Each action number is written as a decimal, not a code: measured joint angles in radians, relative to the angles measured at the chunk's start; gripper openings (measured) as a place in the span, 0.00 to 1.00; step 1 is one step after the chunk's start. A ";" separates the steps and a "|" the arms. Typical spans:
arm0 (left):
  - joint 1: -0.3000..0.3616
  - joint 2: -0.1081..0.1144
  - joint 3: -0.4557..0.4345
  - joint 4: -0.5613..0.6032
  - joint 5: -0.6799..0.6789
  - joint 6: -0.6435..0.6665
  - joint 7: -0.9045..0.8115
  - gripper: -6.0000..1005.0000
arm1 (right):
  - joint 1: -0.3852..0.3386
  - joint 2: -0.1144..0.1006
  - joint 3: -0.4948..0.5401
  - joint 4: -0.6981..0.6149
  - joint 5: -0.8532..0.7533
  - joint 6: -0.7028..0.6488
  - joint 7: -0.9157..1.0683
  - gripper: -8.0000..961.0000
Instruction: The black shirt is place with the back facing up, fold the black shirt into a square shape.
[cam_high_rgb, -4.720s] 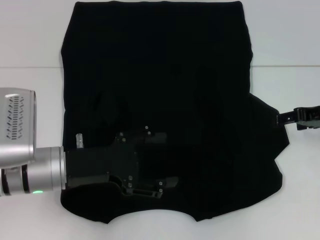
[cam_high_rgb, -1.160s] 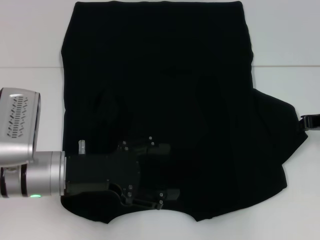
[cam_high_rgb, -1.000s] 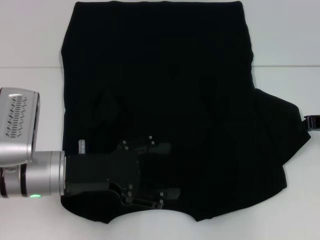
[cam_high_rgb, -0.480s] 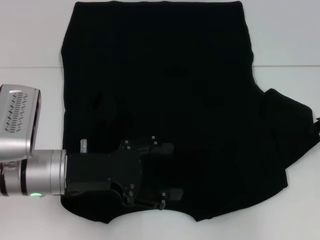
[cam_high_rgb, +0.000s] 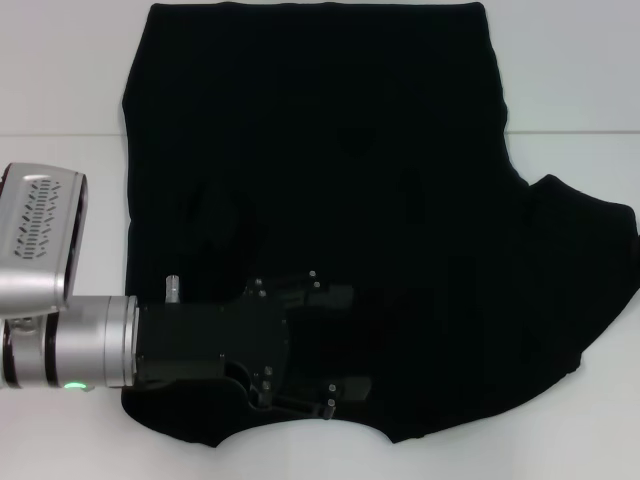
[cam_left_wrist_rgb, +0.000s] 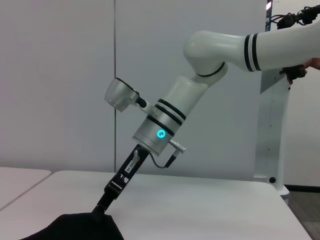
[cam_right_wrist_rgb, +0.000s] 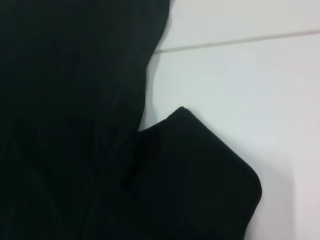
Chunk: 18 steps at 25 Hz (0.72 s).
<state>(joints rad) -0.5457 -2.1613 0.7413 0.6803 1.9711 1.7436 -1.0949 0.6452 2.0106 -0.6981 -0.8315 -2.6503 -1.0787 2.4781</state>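
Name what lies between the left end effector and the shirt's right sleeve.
Only the black shirt itself: in the head view its fabric runs unbroken from the left end effector to the right sleeve.

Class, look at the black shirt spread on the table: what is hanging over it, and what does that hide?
The left gripper hangs over the black shirt, near its curved neckline. The fabric beneath it is covered. The white table shows around the shirt.

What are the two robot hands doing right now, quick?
Left gripper: jaws open, held above the black shirt near its collar.
Right gripper: shut on the black shirt's sleeve, at the table's right side.
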 joint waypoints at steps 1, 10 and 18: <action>0.000 0.000 0.000 0.000 0.000 0.000 0.000 0.94 | 0.000 0.001 0.000 0.000 0.002 0.005 0.000 0.01; -0.003 0.001 0.002 0.001 0.000 -0.002 0.000 0.94 | 0.011 0.014 -0.002 0.012 0.018 0.056 -0.016 0.01; -0.005 0.001 -0.002 0.001 0.000 -0.003 0.000 0.94 | 0.016 0.028 -0.009 0.012 0.134 0.063 -0.078 0.01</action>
<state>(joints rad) -0.5506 -2.1598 0.7397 0.6811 1.9712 1.7411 -1.0953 0.6613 2.0386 -0.7076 -0.8191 -2.5161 -1.0156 2.4005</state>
